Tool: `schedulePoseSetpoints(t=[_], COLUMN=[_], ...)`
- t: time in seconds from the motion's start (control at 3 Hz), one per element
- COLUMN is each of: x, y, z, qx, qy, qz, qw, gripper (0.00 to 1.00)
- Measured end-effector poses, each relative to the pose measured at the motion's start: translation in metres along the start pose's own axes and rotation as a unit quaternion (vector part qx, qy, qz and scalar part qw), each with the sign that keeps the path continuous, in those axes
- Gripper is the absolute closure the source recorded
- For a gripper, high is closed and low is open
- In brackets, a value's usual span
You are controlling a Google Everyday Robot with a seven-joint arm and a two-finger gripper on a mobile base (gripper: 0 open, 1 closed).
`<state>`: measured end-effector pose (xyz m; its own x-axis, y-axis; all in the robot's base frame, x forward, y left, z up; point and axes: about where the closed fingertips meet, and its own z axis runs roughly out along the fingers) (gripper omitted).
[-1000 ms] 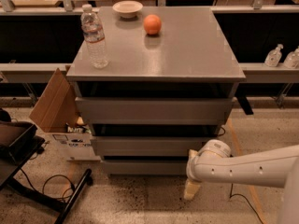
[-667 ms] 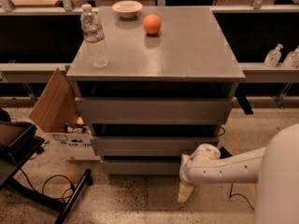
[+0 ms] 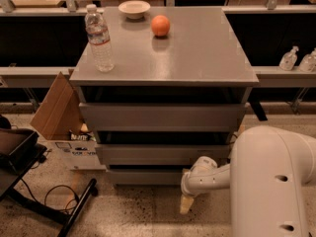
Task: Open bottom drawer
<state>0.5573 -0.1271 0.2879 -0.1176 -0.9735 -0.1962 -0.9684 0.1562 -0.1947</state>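
The grey cabinet (image 3: pixel 163 58) has three drawers. The bottom drawer (image 3: pixel 143 176) is the lowest, shortest grey panel, just above the floor, and it looks pushed in. The middle drawer front (image 3: pixel 158 154) and the larger top drawer front (image 3: pixel 158 116) sit above it. My gripper (image 3: pixel 185 203) hangs in front of the right end of the bottom drawer and points down toward the floor. Its white wrist (image 3: pixel 198 174) overlaps the drawer's right end. My white arm (image 3: pixel 271 181) fills the lower right.
A water bottle (image 3: pixel 98 38), a white bowl (image 3: pixel 134 9) and an orange (image 3: pixel 160 25) stand on the cabinet top. An open cardboard box (image 3: pixel 59 110) sits at the cabinet's left. A black stand with cables (image 3: pixel 69 209) lies on the floor at the left.
My gripper has moved left along the bottom drawer front and slightly lower. My arm now fills more of the lower right. The drawers have not moved.
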Motion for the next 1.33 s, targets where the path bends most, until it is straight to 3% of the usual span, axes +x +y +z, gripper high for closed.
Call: schedulePoseSetpoints(t=[0.67,1.33], x=[0.002,0.007], y=[-0.017,-0.035], z=[0.059,0.085], qx=[-0.009,0.005], qy=[0.03,0.041], qz=[-0.019,-0.015], qw=[0.9993,0.999], gripper=[0.0,0.0])
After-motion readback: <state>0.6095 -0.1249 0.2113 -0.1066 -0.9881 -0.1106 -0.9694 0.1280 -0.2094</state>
